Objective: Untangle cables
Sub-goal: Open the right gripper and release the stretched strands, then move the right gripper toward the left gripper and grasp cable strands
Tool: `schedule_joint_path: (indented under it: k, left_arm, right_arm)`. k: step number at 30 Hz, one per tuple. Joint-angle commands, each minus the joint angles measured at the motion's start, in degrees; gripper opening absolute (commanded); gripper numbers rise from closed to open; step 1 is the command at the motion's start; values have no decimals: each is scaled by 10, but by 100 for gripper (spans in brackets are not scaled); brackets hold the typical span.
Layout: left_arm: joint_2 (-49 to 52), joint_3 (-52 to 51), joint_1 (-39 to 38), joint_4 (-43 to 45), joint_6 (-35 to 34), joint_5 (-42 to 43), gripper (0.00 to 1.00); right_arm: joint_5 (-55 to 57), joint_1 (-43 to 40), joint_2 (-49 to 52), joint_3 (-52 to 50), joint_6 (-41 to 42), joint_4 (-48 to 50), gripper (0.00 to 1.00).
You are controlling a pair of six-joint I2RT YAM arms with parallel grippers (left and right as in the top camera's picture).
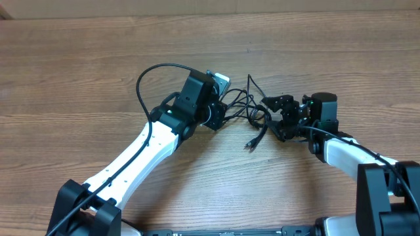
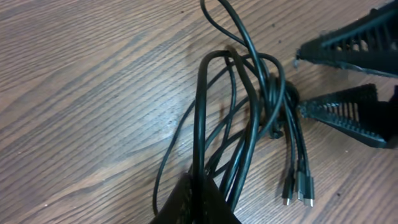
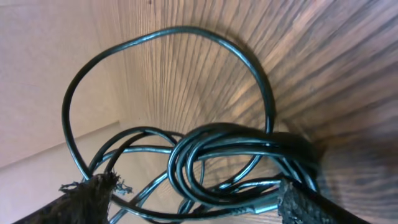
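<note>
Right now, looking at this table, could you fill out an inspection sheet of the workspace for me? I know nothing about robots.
Surface: wooden table, brown wood grain.
Job's things: thin black cables bunched in a tangle mid-table; a few small plugs lie side by side on the wood.
Clutter: nothing seen.
End effectors: left end effector shut on the cables; right end effector open, its fingers on either side of a coil of them.
Cables: a thicker black arm cable loops on the left side, apart from the tangle.
Surroundings: a plain pale surface beyond the table's back edge.
</note>
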Motion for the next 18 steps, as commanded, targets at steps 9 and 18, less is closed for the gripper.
schedule_joint_path:
  k: [9,18]
  left_arm:
    - [5,0,-4,2,8,23,4]
    - [5,0,-3,2,8,0,4]
  right_arm:
    - [42,-1,-6,3,-207,14,86]
    - [44,-1,-6,3,-474,14,96]
